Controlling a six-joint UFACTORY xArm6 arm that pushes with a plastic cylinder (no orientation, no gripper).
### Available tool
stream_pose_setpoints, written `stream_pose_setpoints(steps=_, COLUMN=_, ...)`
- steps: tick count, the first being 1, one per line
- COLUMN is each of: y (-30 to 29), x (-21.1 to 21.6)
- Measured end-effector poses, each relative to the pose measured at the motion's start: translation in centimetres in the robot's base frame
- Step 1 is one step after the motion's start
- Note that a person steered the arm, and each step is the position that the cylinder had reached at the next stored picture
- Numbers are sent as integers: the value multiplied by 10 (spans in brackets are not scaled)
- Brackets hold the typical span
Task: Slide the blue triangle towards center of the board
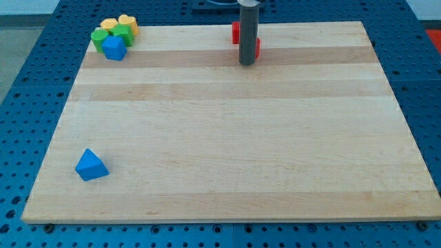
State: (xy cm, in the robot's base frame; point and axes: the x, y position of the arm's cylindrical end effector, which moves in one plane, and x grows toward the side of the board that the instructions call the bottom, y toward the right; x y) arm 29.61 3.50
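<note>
The blue triangle [91, 166] lies on the wooden board [227, 138] near the view's bottom left corner. My tip [247, 63] is at the end of the dark rod near the view's top centre, far from the blue triangle, up and to the right of it. A red block [236, 32] sits right behind the rod, partly hidden by it; its shape is unclear.
A cluster sits at the top left corner: a blue block [114, 48], a green block [103, 37], a second green block [124, 34], a yellow heart-like block [128, 23] and a yellow block [109, 25]. Blue perforated table surrounds the board.
</note>
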Motion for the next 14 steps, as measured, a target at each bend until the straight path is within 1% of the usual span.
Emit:
stream_pose_setpoints(steps=1, y=0, x=-20)
stream_pose_setpoints(steps=2, y=2, x=-16)
stream_pose_setpoints(steps=3, y=50, x=38)
stream_pose_setpoints(steps=4, y=26, x=160)
stream_pose_setpoints(steps=5, y=-67, x=258)
stream_pose_setpoints(steps=6, y=-174, x=306)
stream_pose_setpoints(steps=7, y=-255, x=318)
stream_pose_setpoints(steps=8, y=-267, x=282)
stream_pose_setpoints(steps=11, y=-244, x=191)
stream_pose_setpoints(steps=12, y=-178, x=186)
stream_pose_setpoints(steps=13, y=-132, x=182)
stream_pose_setpoints(steps=14, y=-139, x=140)
